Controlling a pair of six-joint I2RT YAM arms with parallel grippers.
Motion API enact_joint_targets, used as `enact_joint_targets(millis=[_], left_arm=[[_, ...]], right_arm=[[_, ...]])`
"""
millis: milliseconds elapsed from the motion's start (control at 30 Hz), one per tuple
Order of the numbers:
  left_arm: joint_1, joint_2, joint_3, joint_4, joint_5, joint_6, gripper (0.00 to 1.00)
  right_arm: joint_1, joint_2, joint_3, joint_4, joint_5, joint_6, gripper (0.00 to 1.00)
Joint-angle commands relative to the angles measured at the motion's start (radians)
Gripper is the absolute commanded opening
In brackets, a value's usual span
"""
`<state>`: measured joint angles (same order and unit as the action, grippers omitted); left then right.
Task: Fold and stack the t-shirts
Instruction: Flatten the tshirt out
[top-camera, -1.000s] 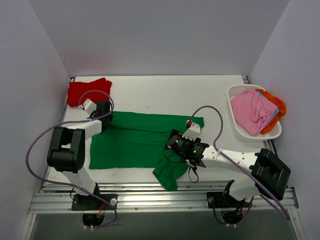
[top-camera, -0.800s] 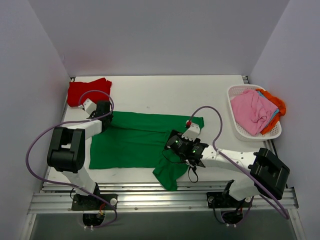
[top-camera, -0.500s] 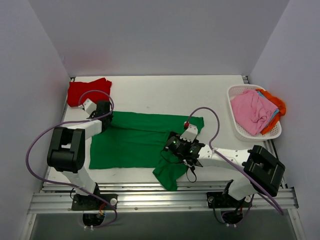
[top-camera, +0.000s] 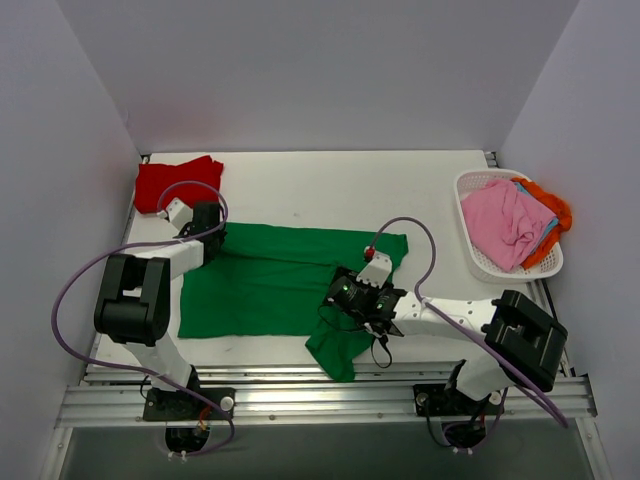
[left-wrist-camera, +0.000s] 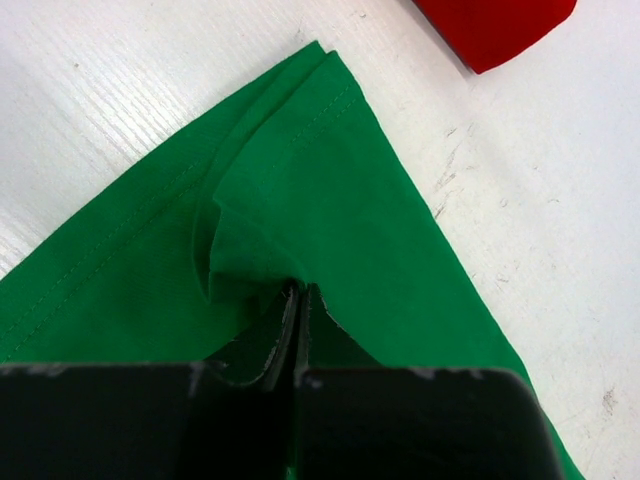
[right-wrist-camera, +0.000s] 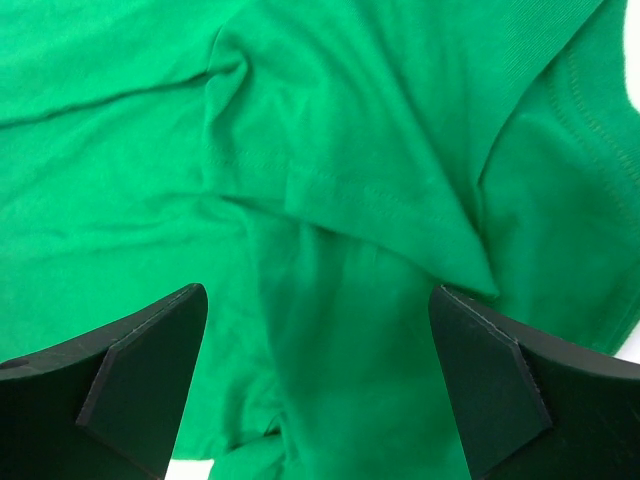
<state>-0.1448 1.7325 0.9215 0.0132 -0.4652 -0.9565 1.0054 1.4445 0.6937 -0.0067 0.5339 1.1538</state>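
Note:
A bright green t-shirt (top-camera: 270, 280) lies spread across the middle of the table, one part hanging toward the near edge. My left gripper (top-camera: 212, 222) is shut on the shirt's far left corner (left-wrist-camera: 290, 200), pinching a small fold of fabric between its fingertips (left-wrist-camera: 290, 310). My right gripper (top-camera: 345, 295) hovers open over the shirt's right side, its fingers (right-wrist-camera: 140, 360) wide apart above wrinkled green cloth (right-wrist-camera: 340, 250). A folded red t-shirt (top-camera: 177, 182) sits at the far left corner. Pink, orange and blue t-shirts (top-camera: 510, 222) lie heaped in the basket.
A white lattice basket (top-camera: 478, 258) stands at the right edge of the table. White walls close in on three sides. A metal rail (top-camera: 300, 400) runs along the near edge by the arm bases.
My right gripper has shifted a little left and forward over the green shirt. The left arm has stayed still.

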Motion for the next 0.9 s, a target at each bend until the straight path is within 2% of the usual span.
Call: enact_joint_targets(millis=[0, 567, 867], left_arm=[[0.001, -0.021, -0.006, 0.051, 0.002, 0.015, 0.02], [0.001, -0.025, -0.01, 0.054, 0.002, 0.015, 0.02], [0.001, -0.022, -0.007, 0.056, 0.002, 0.018, 0.02]], right_arm=[[0.024, -0.007, 0.004, -0.024, 0.024, 0.037, 0.88], [0.029, 0.002, -0.01, -0.038, 0.064, 0.053, 0.89], [-0.053, 0.036, -0.062, 0.085, 0.048, 0.0, 0.89]])
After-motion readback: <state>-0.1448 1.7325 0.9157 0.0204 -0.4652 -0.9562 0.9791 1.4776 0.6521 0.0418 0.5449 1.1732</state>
